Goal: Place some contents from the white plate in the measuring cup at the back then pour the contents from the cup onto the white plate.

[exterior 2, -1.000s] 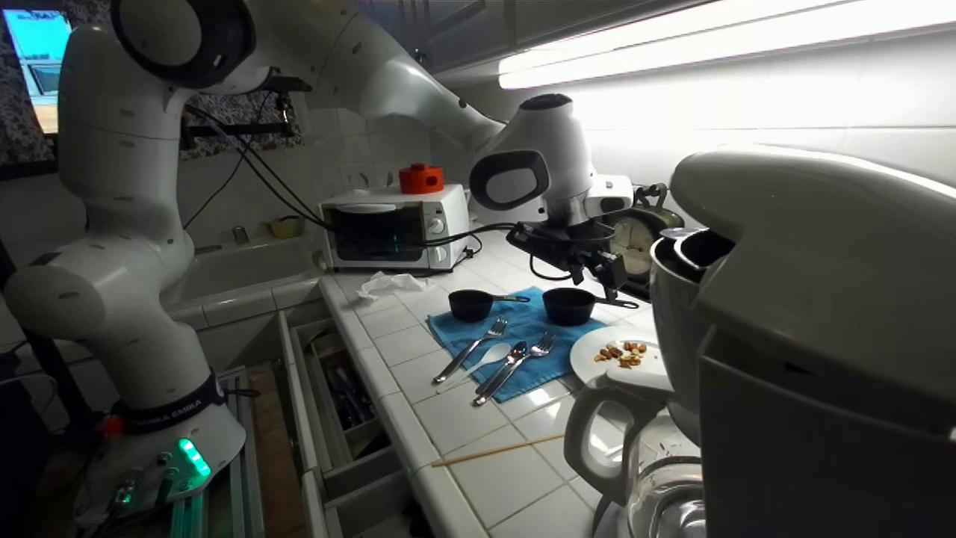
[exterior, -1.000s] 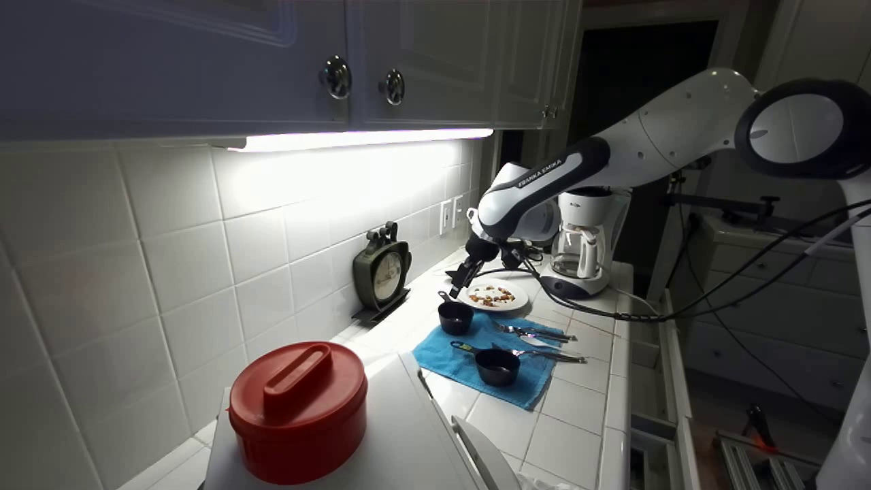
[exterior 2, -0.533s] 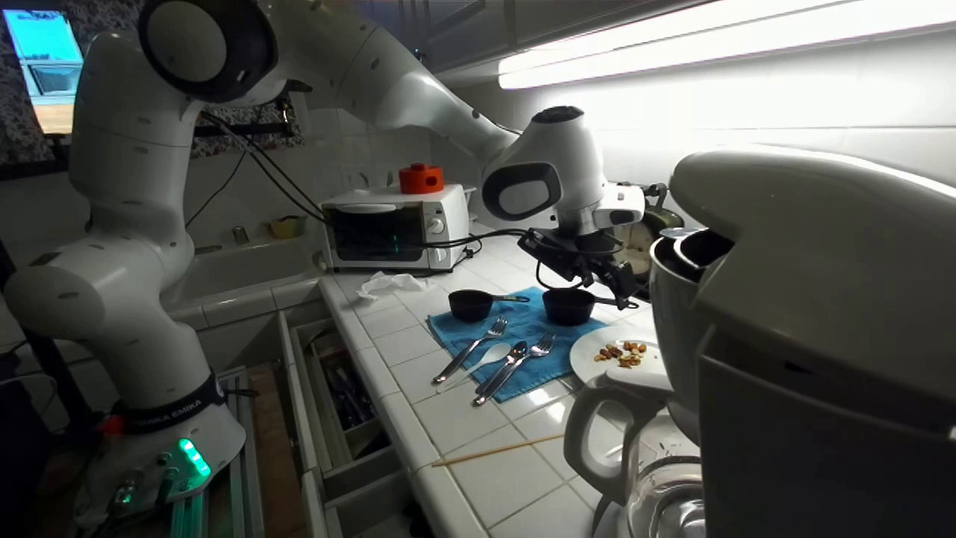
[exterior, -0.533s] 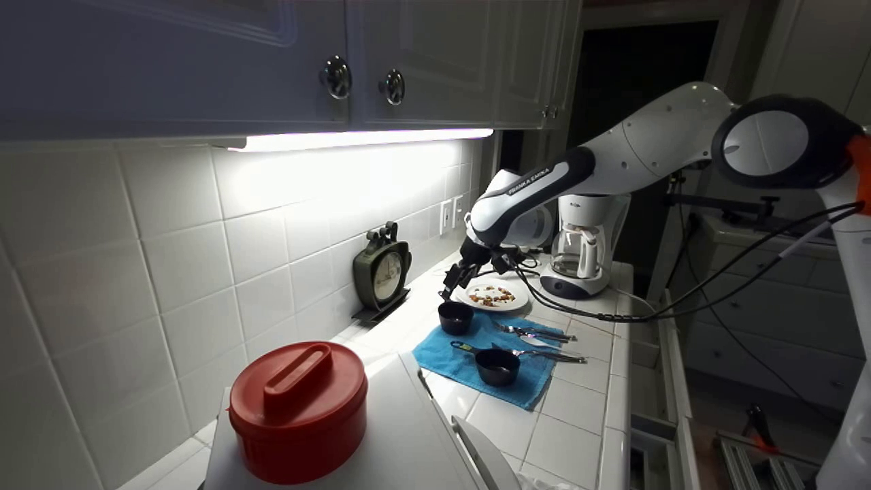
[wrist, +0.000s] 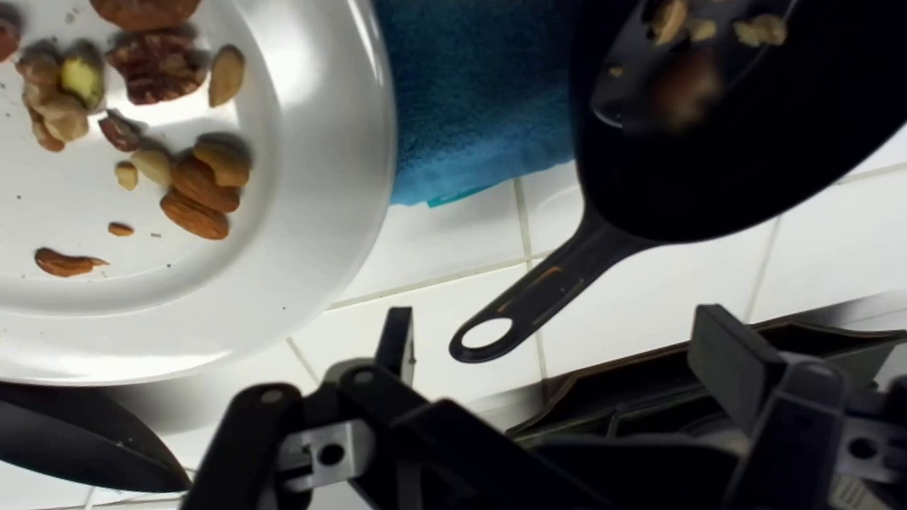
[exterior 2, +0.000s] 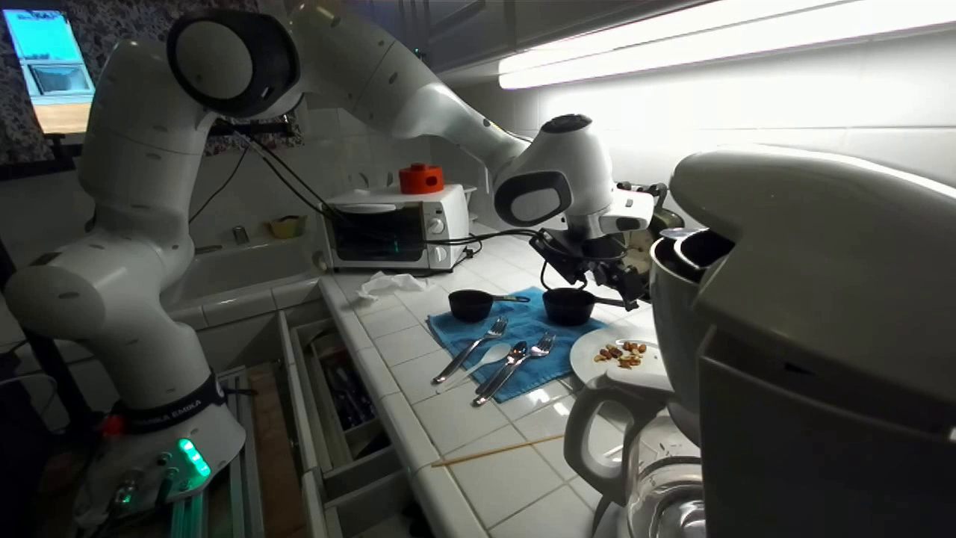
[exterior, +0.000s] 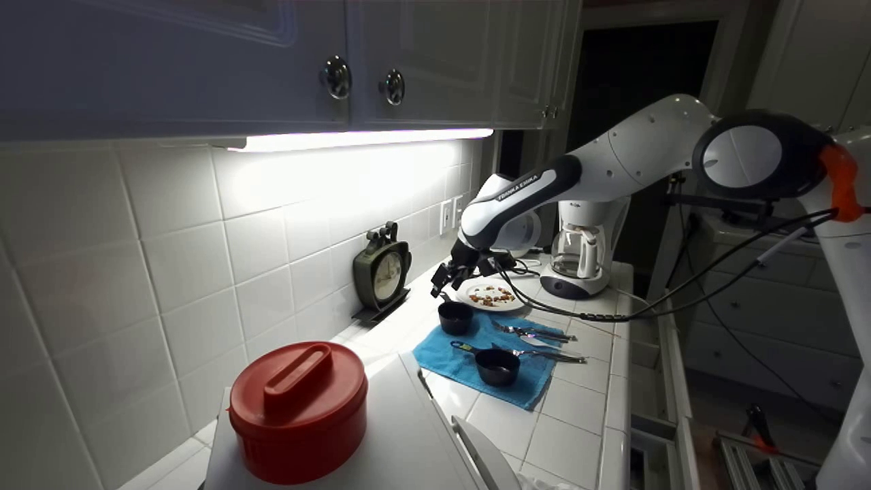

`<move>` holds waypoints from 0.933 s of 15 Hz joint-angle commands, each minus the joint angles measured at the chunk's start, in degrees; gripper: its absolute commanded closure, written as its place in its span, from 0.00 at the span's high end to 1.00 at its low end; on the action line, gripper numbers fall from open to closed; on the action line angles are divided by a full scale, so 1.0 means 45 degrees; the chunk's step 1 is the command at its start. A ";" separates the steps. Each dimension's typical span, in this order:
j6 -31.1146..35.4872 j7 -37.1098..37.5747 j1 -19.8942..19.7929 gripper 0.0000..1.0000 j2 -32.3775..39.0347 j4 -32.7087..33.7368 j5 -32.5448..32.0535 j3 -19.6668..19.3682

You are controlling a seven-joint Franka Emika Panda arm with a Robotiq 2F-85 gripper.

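Pincer (wrist: 565, 353) moved nearer wall (exterior: 187, 265), spread wide, empty, two cups (exterior: 455, 318), one white plate (wrist: 322, 177)

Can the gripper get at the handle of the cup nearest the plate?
Probably yes: the gripper is open, and in the wrist view the handle points toward its gap with nothing visible between; height is unclear.

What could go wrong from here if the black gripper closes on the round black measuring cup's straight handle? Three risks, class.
In the wrist view, the straight black handle shows nearer one finger of the open black gripper; closing might swing the round black measuring cup.
Pale nut pieces inside that cup could spill if it tips.
That finger might nudge the nearby round white plate.
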 commanded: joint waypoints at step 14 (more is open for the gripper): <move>-0.0848 0.0896 0.0122 0.02 0.0481 0.0811 -0.0129 -0.0095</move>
